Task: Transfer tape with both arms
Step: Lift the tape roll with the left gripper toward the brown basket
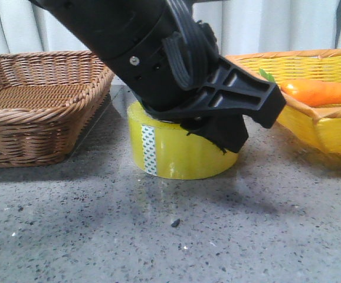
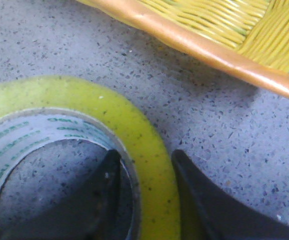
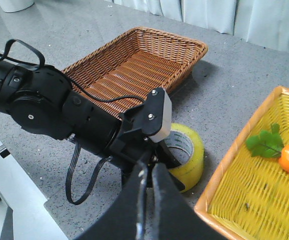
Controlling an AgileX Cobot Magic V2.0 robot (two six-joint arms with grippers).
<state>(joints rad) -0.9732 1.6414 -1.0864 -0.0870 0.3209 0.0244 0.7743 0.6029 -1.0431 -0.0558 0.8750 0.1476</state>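
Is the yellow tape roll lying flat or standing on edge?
Lying flat: the yellow packing tape roll rests on the speckled table, core opening facing up.

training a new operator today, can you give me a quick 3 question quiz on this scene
1. True or false: the left gripper straddles the wall of the tape, one finger inside the core.
2. Which basket holds the carrot: A brown basket, B yellow basket?
3. Fill in: the right gripper fingers are ____.

Key: 1 true; 2 B; 3 shut, holding nothing.
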